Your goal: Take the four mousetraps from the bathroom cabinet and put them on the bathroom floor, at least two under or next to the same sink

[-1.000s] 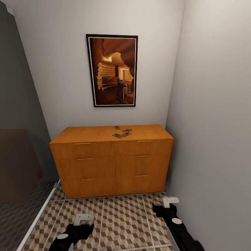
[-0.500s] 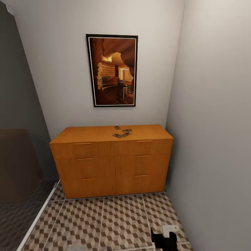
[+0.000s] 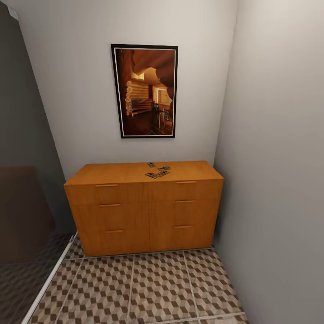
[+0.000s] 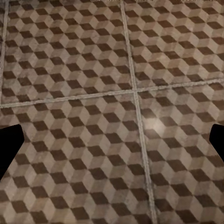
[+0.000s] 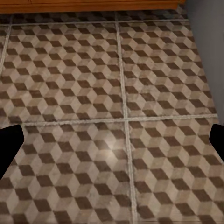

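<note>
Since the earlier frames, both grippers have been withdrawn from the bottom of the head view, while the room itself is framed unchanged. At the left of that view a dark, dim reflective panel (image 3: 20, 198) is seen, bordered by a pale strip at its foot. The bathroom floor (image 3: 135, 288) is laid with large square tiles printed with a brown, beige and white cube pattern and divided by pale grout lines. Against the grey back wall (image 3: 81, 112) stands the cabinet (image 3: 144, 216), a wide, low orange-brown wooden dresser with a flat top and two columns of slot-handled drawers, all closed. The mousetraps (image 3: 157, 171) lie clustered on its top near the middle, as small flat dark boards; the exact count cannot be told. A dark-framed picture (image 3: 145, 91) hangs above. A plain grey side wall (image 3: 279, 157) closes the right. In each wrist view, the left gripper (image 4: 112, 144) and the right gripper (image 5: 112, 144) show fingertips spread wide apart over bare tile, nothing between them.
</note>
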You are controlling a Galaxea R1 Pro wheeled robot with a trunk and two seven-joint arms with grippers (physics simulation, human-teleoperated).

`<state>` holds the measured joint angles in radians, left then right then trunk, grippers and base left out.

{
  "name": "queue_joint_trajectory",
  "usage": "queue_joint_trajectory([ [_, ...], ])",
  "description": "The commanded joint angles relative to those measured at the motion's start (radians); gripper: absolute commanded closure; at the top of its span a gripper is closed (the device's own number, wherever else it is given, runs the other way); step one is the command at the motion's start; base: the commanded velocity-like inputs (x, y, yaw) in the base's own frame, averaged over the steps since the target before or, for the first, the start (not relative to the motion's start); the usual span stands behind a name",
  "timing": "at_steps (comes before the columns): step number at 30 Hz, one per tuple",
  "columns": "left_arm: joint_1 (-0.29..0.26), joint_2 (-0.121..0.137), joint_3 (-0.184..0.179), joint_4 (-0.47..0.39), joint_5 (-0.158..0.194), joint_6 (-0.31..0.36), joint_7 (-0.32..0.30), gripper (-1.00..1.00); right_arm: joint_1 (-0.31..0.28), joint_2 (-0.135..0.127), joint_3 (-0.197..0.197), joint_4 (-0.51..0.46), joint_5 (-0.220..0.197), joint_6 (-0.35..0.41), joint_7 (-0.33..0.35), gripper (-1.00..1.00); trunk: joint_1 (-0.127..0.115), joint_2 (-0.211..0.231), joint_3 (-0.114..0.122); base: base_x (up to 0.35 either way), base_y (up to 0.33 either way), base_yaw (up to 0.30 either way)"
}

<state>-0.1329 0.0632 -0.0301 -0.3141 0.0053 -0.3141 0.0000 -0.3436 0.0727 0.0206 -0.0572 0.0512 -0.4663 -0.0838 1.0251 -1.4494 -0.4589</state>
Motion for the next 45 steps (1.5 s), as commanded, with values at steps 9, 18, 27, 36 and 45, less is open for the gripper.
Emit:
queue_joint_trajectory([
  [9, -0.001, 0.003, -0.004, 0.021, 0.001, -0.057, 0.001, -1.0, -0.001, 0.001, 0.002, 0.032, 0.006, -0.043, -0.007, -1.0, 0.0, -0.001, -0.001, 0.0, 0.0, 0.0],
  [18, -0.001, 0.003, -0.004, 0.033, 0.001, -0.061, 0.002, -1.0, 0.0, 0.002, 0.002, 0.034, 0.036, -0.046, -0.007, -1.0, 0.0, -0.001, -0.001, 0.0, 0.0, 0.0],
  [27, -0.001, 0.003, -0.004, 0.044, 0.001, -0.062, 0.002, -1.0, 0.0, 0.003, 0.002, 0.034, 0.054, -0.046, -0.007, -1.0, 0.0, -0.001, -0.001, 0.0, 0.0, 0.0],
  [36, -0.001, 0.003, -0.004, 0.045, 0.001, -0.062, 0.002, -1.0, 0.0, 0.002, 0.002, 0.034, 0.055, -0.046, -0.007, -1.0, 0.0, -0.001, -0.001, 0.0, 0.0, 0.0],
  [45, -0.001, 0.003, -0.004, 0.044, 0.001, -0.062, 0.002, -1.0, 0.0, 0.002, 0.002, 0.034, 0.055, -0.046, -0.008, -1.0, 0.0, -0.001, -0.001, 0.0, 0.0, 0.0],
])
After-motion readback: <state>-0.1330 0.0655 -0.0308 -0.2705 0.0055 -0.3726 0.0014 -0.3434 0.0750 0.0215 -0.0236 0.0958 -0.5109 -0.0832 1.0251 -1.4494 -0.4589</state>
